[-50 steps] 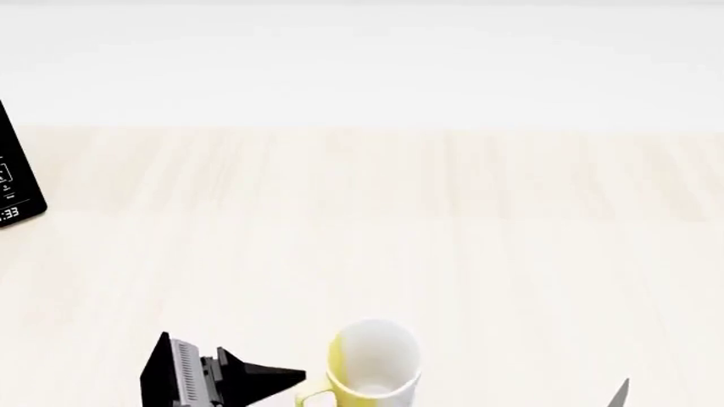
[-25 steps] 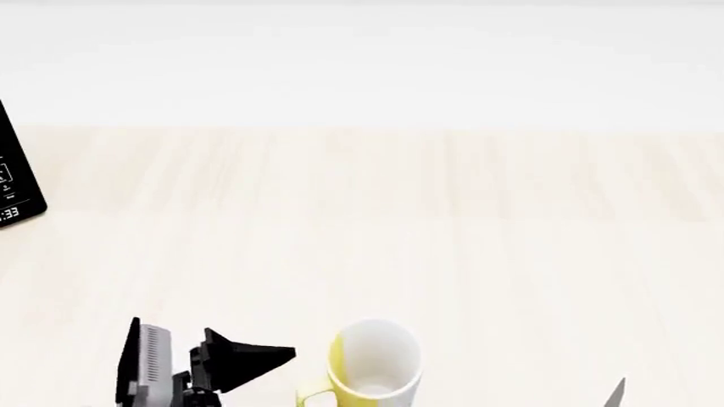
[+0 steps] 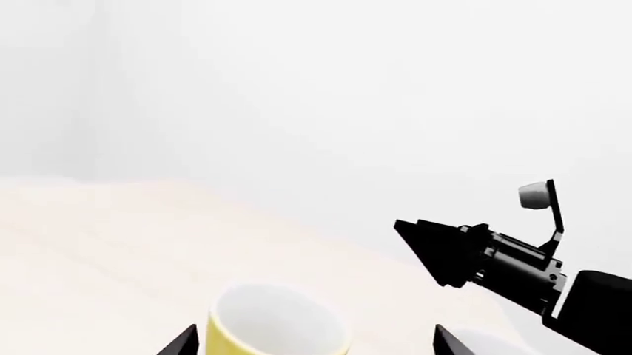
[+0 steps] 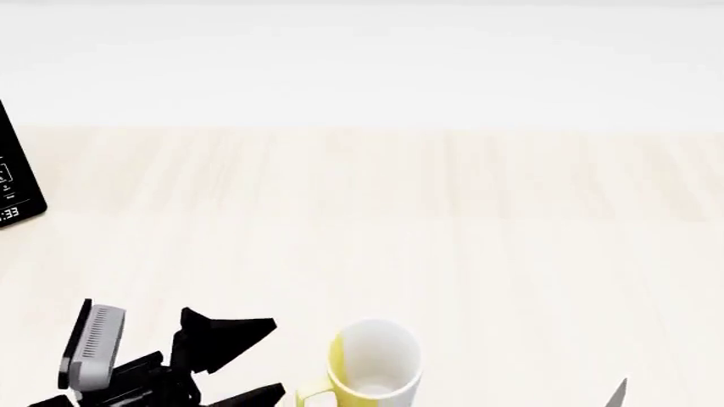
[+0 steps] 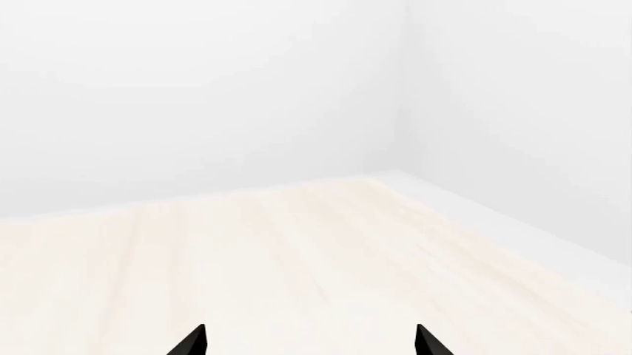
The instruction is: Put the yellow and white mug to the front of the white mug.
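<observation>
Head view: one small yellow and white mug (image 4: pixel 374 360) stood upright on the pale wooden table (image 4: pixel 453 237), cut off below; the left gripper (image 4: pixel 254 360) beside it was spread, holding nothing. Left wrist view: one mug rim between parted tips. Right wrist view: the right gripper (image 5: pixel 311 342) showed two separated tips.

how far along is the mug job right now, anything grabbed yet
Late stage; the mug looks placed. The yellow and white mug stands upright on the table, ungripped. In hand: the left gripper is open beside the mug, on its handle side, not touching it. The right gripper is open over bare table. Left: only to withdraw the left gripper; a white edge in the left wrist view may be the white mug.
</observation>
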Robot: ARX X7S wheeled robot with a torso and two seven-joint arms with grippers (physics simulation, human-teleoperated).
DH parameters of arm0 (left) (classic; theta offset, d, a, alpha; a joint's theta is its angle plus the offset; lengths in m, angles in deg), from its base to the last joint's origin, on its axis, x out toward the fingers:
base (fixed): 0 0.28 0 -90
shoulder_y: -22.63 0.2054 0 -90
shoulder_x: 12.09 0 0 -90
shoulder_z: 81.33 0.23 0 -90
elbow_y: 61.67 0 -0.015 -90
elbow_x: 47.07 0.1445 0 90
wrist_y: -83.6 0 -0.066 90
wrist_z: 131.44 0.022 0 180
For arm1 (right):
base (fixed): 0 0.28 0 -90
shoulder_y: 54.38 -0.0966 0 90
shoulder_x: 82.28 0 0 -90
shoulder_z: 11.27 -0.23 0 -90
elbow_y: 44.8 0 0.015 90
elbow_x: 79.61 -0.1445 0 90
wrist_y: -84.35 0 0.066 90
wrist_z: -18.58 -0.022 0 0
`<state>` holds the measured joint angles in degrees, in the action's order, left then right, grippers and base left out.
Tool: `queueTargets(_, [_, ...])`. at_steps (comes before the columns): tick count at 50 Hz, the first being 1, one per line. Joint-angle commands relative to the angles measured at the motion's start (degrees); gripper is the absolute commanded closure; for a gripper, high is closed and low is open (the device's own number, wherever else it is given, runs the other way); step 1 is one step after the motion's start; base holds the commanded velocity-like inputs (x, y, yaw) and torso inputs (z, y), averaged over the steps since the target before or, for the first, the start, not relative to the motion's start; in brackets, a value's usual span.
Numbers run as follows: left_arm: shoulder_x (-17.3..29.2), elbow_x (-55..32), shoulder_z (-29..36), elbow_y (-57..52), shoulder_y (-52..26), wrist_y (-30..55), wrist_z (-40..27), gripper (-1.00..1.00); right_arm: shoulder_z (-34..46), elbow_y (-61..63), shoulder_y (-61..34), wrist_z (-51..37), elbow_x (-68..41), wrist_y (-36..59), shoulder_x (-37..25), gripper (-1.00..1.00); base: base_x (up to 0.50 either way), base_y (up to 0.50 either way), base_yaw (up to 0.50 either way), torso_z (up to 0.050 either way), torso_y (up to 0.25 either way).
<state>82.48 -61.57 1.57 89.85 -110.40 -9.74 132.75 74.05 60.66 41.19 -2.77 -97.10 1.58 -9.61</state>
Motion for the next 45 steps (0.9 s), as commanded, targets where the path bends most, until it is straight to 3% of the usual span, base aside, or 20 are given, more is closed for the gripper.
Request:
queueTargets(1, [0.14, -1.46, 0.09, -0.33, 0.05, 0.64, 0.20, -1.00, -0.02, 0.22, 0.13, -0.21, -0.25, -0.03, -0.19, -1.00, 0.00, 0.00, 0.00, 0.000, 0.000])
queueTargets(13, [0.50, -2.73, -1.16, -1.04, 0.58, -0.59, -4.09, -1.00, 0.28, 0.13, -0.01, -0.39, -0.20, 0.00, -0.30, -1.00, 0.00, 0.00, 0.00, 0.000, 0.000])
queueTargets(19, [0.04, -2.41, -3.32, -3.89, 3.61, -5.82, -13.34, -1.00, 0.58, -0.02, -0.15, -0.51, -0.07, -0.01, -0.30, -1.00, 0.00, 0.00, 0.00, 0.000, 0.000])
queueTargets(23, [-0.50, -5.79, -6.15, -16.01, 9.01, -2.41, -18.38, -1.00, 0.84, -0.18, -0.29, -0.59, 0.09, 0.00, -0.30, -1.00, 0.00, 0.00, 0.00, 0.000, 0.000])
queueTargets(31, [-0.56, -9.27, -7.02, -27.42, 14.99, 1.38, -19.99, -1.00, 1.06, -0.30, -0.41, -0.74, 0.13, 0.00, -0.38, -1.00, 0.00, 0.00, 0.00, 0.000, 0.000])
queueTargets(44, [-3.52, -12.49, -9.73, -36.32, 22.28, -3.78, -28.59, -1.00, 0.82, 0.05, -0.17, -1.15, -0.19, -0.06, -0.55, -1.00, 0.00, 0.00, 0.00, 0.000, 0.000])
queueTargets(45, [-3.95, -10.67, -9.48, -36.00, 22.72, -7.56, -30.32, -1.00, 0.88, 0.04, -0.17, -1.17, -0.15, -0.08, -0.54, -1.00, 0.00, 0.00, 0.00, 0.000, 0.000])
